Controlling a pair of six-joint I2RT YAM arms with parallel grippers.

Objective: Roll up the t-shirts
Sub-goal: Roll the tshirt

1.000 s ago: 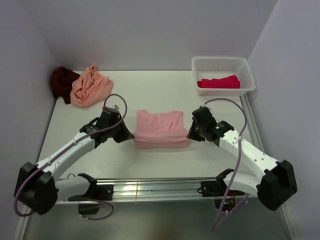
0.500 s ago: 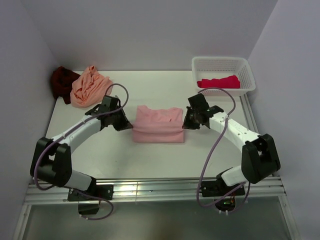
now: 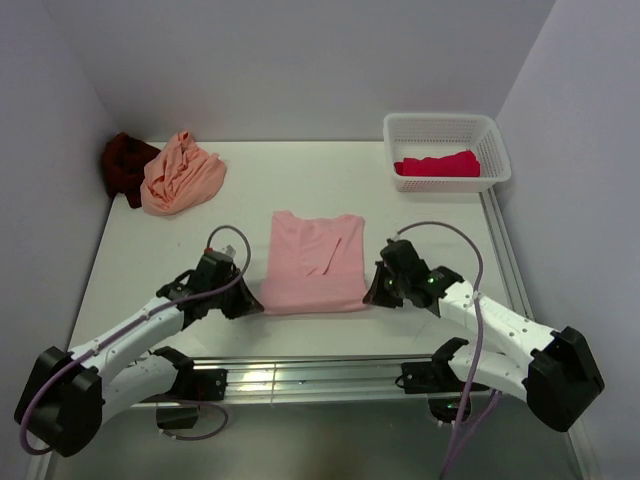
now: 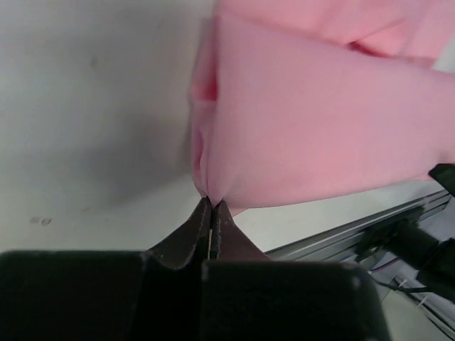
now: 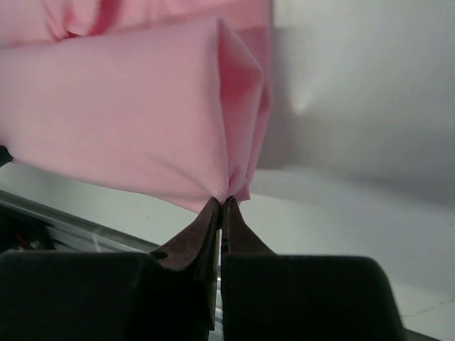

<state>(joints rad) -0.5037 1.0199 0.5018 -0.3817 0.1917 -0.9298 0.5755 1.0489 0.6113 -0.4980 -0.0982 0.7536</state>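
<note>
The light pink t-shirt (image 3: 312,263) lies folded lengthwise in the middle of the table, its near edge drawn taut between both arms. My left gripper (image 3: 252,305) is shut on its near left corner (image 4: 207,190), and the cloth (image 4: 320,135) rises above the closed jaws. My right gripper (image 3: 372,297) is shut on the near right corner (image 5: 238,181), where the folded layers (image 5: 128,121) bunch at the tips. A peach-orange t-shirt (image 3: 180,172) and a dark maroon t-shirt (image 3: 124,164) sit crumpled at the back left. A crimson-pink t-shirt (image 3: 438,163) lies in the basket.
A white lattice basket (image 3: 446,130) stands at the back right corner. A metal rail (image 3: 310,378) runs along the table's near edge, just in front of both grippers. Walls close in on the left, back and right.
Both grippers have pulled the near edge of the pink shirt toward the front rail. The folded-over part has opened out, and the shirt now lies longer and flatter.
</note>
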